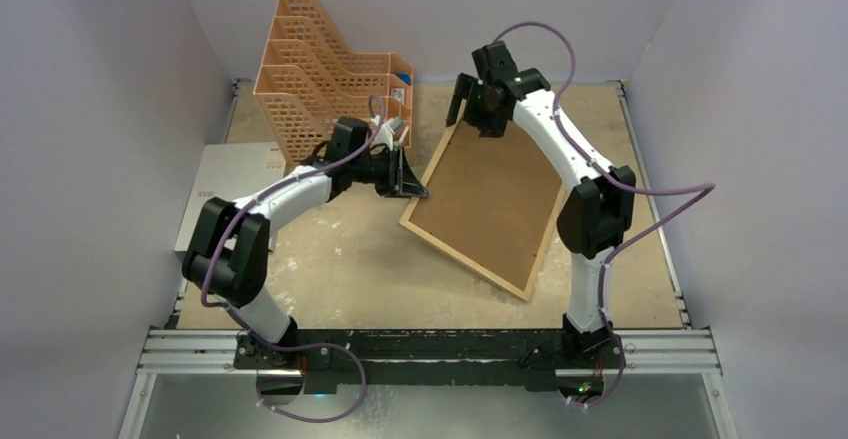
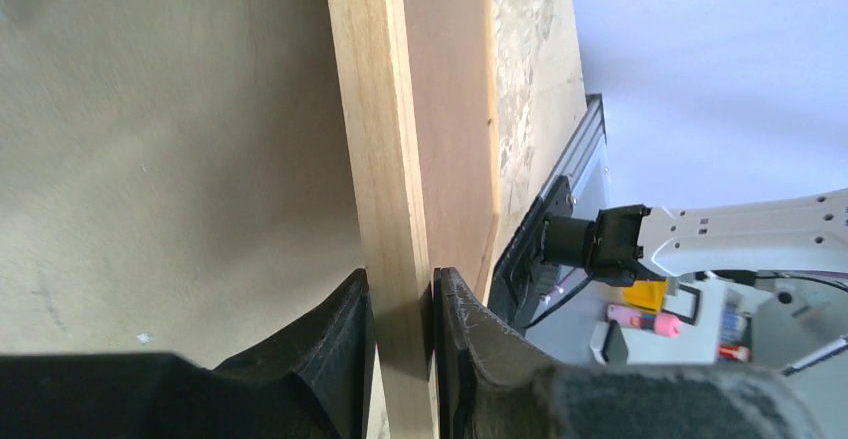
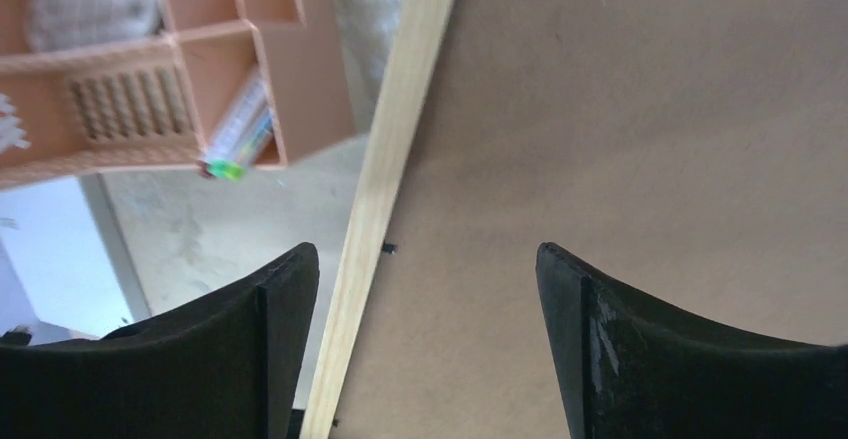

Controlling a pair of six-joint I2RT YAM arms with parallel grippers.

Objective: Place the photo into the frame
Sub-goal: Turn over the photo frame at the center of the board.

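left fingers (image 2: 335,364) clamping frame (image 2: 385,159) edge, right fingers (image 3: 640,349) spread over backing board (image 3: 620,109)

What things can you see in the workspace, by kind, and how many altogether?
Wooden frame: 1
Brown backing board: 1
Orange file organizer: 1
White flat box, at the left edge: 1
Photo: 0 in view
Total: 4, not counting the small items inside the organizer, which are too small to tell apart
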